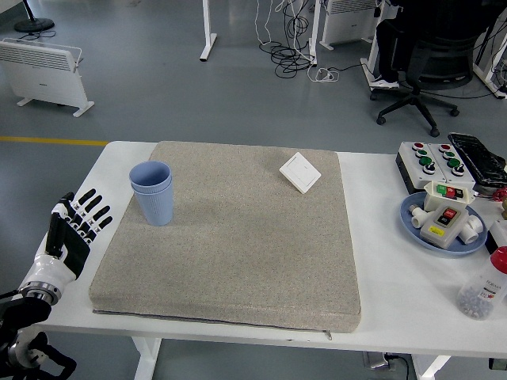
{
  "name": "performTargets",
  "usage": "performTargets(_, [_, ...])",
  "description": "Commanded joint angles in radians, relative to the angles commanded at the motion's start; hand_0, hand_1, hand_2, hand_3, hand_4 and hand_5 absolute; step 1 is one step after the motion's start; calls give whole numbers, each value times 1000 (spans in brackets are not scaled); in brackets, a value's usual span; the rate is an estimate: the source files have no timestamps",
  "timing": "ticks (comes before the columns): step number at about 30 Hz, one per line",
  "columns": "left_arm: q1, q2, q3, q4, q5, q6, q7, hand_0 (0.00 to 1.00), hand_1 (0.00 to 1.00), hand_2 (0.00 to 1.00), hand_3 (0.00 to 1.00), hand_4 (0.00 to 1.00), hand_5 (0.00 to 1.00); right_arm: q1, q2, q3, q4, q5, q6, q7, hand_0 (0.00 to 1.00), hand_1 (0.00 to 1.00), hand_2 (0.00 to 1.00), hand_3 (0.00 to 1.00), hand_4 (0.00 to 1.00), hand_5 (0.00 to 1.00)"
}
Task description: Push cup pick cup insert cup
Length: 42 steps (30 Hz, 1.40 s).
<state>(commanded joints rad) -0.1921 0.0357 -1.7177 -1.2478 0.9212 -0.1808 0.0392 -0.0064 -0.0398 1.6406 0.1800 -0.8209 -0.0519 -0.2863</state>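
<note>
Two blue cups (pixel 154 192) stand nested, one inside the other, upright on the left part of the grey mat (pixel 238 253). My left hand (pixel 76 226) hovers over the table's left edge, left of the mat and below-left of the cups, with its fingers spread and holding nothing. It is well apart from the cups. My right arm is out of view.
A white switch plate (pixel 299 172) lies at the mat's far right. On the right stand a blue plate (pixel 412 226) with switch parts, a button box (pixel 432 161), a black remote (pixel 478 157) and a clear bottle (pixel 485 290) with a red cap.
</note>
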Motion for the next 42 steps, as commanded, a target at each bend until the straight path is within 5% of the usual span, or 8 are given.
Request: performTargets(42, [-3, -11, 11, 25, 15, 12, -14, 826, 838, 895, 840, 581, 998, 6, -6, -1, 0, -7, 0, -1, 718, 654, 725, 614, 215, 426])
